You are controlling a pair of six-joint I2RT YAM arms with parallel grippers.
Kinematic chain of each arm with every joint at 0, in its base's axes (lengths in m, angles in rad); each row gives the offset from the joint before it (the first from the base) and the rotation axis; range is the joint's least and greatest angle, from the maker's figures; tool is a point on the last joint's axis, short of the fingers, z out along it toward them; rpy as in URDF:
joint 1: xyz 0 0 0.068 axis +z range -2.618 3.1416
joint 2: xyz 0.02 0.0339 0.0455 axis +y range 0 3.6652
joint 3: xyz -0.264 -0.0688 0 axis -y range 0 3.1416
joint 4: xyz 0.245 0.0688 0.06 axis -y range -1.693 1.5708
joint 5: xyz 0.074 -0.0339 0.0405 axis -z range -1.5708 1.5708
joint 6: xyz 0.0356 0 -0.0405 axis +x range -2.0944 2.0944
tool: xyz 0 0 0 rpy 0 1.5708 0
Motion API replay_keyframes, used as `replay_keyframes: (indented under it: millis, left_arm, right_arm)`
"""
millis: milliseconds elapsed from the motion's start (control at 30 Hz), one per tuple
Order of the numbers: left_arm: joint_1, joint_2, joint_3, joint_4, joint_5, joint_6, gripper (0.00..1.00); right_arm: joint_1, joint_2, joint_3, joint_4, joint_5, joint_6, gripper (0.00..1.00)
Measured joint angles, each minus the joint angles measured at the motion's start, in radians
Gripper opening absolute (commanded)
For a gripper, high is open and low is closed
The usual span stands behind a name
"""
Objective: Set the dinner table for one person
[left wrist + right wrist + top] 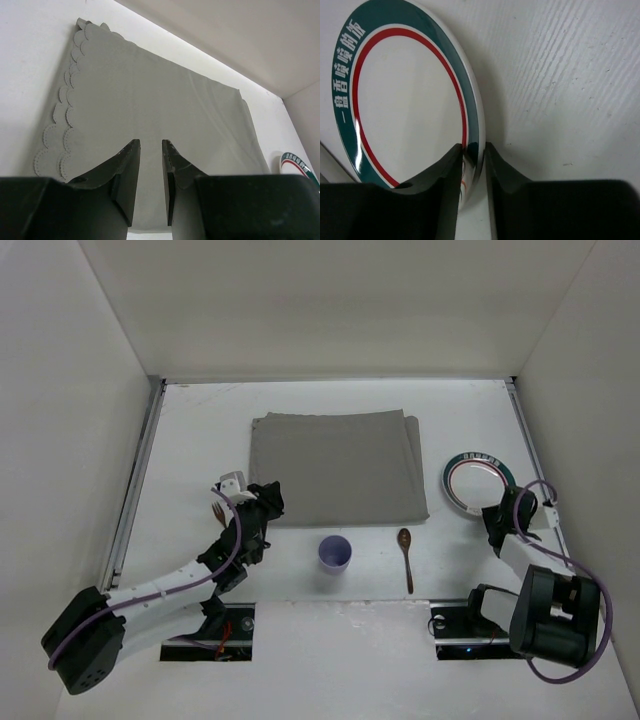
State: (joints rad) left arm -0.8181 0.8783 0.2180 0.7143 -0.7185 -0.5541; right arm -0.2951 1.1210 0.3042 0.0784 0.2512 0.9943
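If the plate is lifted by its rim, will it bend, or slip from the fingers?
Probably stiff: the plate looks like hard glazed ware. Its glossy rim, between the right gripper's fingers, may well slip. Likely breakable if dropped on the dinner table.

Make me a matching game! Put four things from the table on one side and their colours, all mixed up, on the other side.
Things:
1. mat
2. plate
3. cup
4. spoon

Colours:
A. white with a green and a red ring
B. brown
C. grey
D. light purple

Right pairs: 1-C, 2-A, 3-D, 4-B.
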Motion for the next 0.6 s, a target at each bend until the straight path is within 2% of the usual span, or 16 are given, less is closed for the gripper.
replay_keyframes:
  millis: [67, 133, 200, 367, 467, 600]
  left_arm:
    - [0.000, 0.005, 0.000, 0.001, 0.000, 0.000, 0.22]
    - [0.000, 0.005, 0.000, 0.001, 0.000, 0.000, 0.22]
    - [0.000, 0.005, 0.000, 0.003, 0.000, 0.000, 0.23]
    - [0.002, 0.006, 0.000, 0.008, 0.000, 0.008, 0.24]
    - [0.002, 0.010, 0.000, 0.016, 0.000, 0.016, 0.24]
    - [0.002, 0.038, 0.000, 0.034, 0.003, 0.018, 0.25]
  right_arm:
    - [-0.002, -0.004, -0.006, 0.011, -0.007, 0.019, 0.09]
    - [-0.013, -0.037, -0.010, 0.045, -0.018, 0.050, 0.05]
    - [-0.017, -0.121, -0.020, 0.056, -0.021, 0.053, 0.04]
    - [-0.006, -0.428, -0.052, -0.034, 0.008, 0.013, 0.07]
    - [0.071, -0.528, -0.003, -0.049, 0.026, -0.026, 0.06]
    - [0.281, -0.409, 0.131, -0.013, 0.014, -0.039, 0.05]
